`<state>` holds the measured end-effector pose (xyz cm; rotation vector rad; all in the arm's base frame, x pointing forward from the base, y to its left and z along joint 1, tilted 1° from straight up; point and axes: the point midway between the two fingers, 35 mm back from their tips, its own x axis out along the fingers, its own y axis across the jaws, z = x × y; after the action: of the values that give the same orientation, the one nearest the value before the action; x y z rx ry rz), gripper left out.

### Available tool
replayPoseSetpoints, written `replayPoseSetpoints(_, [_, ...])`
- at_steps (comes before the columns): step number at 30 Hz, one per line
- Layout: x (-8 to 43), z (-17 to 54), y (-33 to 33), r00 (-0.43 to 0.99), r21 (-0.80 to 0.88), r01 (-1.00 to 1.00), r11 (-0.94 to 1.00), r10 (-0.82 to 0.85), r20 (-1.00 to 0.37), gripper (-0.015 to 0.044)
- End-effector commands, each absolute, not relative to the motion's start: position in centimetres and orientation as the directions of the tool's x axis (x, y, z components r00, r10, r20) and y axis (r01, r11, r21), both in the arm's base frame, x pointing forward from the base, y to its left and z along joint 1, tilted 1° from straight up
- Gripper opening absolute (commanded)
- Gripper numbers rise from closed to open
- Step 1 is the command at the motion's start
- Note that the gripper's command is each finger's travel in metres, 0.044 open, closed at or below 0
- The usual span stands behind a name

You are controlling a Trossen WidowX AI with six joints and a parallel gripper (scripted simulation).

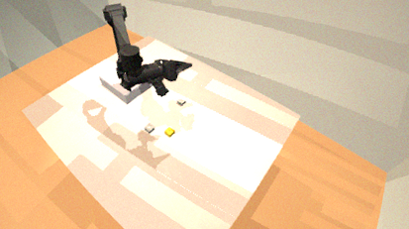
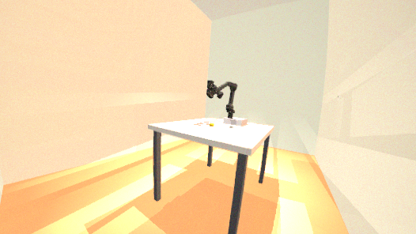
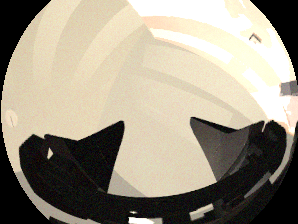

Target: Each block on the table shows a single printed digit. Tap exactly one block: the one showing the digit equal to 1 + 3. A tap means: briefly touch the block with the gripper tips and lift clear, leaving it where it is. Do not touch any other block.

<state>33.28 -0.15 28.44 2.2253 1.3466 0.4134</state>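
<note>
My gripper (image 1: 191, 66) (image 3: 157, 122) is open with nothing between its fingertips. It is raised well above the table and points off to the side, not down at a block. A yellow block (image 1: 170, 132) (image 2: 211, 125) lies on the table. A grey-white block (image 1: 149, 128) lies just left of it in the top view, and another small pale block (image 1: 181, 103) lies farther back, below the gripper in that picture. One pale block (image 3: 255, 38) shows near the upper right in the wrist view; I cannot tell which one. No digit is readable in any view.
The arm (image 1: 130, 60) (image 2: 232, 95) stands on a pale base block (image 1: 117, 90) (image 2: 241, 122) at one side of the white table (image 1: 203, 167) (image 2: 237, 141). Shadows of the arm fall on the table beside the blocks. Walls surround the table.
</note>
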Motion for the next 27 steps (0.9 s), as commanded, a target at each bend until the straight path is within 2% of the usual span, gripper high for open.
replayPoseSetpoints(1, [33.4, 28.4, -0.2, 0.471, 0.568, 0.726, -0.387, 0.882, -0.001, 0.04])
replayPoseSetpoints(5, [35.8, 27.1, -1.3, 0.602, 0.688, 0.594, -0.417, 0.798, -0.037, 0.04])
replayPoseSetpoints(8, [37.4, 25.3, -2.4, 0.696, 0.787, 0.5, -0.363, 0.709, -0.115, 0.04])
replayPoseSetpoints(12, [38.6, 22.1, -3.9, 0.765, 0.877, 0.448, -0.174, 0.583, -0.275, 0.04])
replayPoseSetpoints(15, [38.5, 19.4, -5.0, 0.765, 0.885, 0.465, 0.035, 0.487, -0.421, 0.04])
replayPoseSetpoints(18, [37.6, 16.7, -6.0, 0.717, 0.818, 0.505, 0.275, 0.394, -0.575, 0.04])
replayPoseSetpoints(21, [35.8, 14.2, -6.9, 0.622, 0.679, 0.551, 0.485, 0.304, -0.722, 0.04])
replayPoseSetpoints(27, [32.9, 11.8, -7.8, 0.457, 0.439, 0.504, 0.744, 0.202, -0.866, 0.04])
